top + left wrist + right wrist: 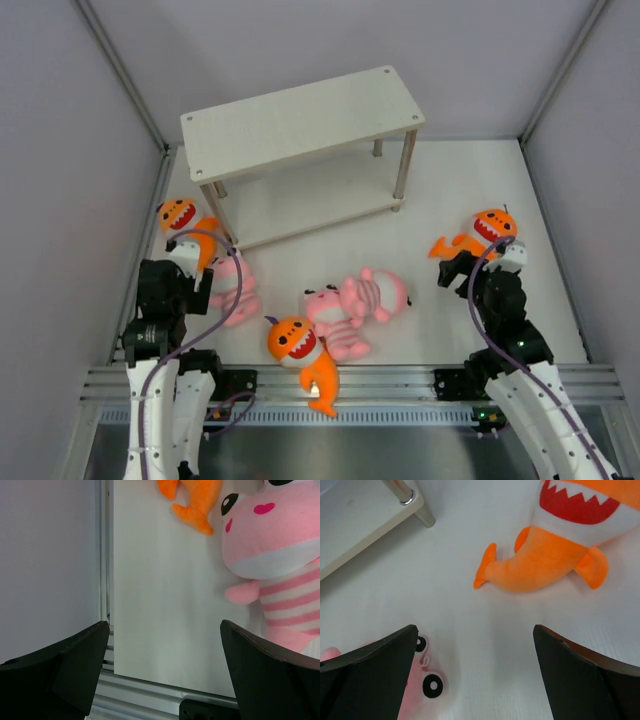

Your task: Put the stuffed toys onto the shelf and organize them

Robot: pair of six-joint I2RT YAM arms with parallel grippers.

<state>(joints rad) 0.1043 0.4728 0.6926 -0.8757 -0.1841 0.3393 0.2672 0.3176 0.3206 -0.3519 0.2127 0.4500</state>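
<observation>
The wooden shelf (300,120) stands at the back with both tiers bare. Three orange sharks lie on the table: one far left (180,218), one far right (487,230), one at the front edge (300,348). A pink striped creature (232,285) lies by my left arm, and two more (328,318) (378,294) lie in the middle. My left gripper (195,256) is open and empty; its view shows the pink creature (270,545) to its right and a shark's tail (195,500) ahead. My right gripper (458,268) is open and empty, with the right shark (555,555) ahead of it.
Grey walls close in the table on both sides and at the back. A metal rail (400,380) runs along the front edge. A shelf leg and lower board (360,510) show at the right wrist view's top left. A pink creature's face (427,685) lies by my right gripper's left finger.
</observation>
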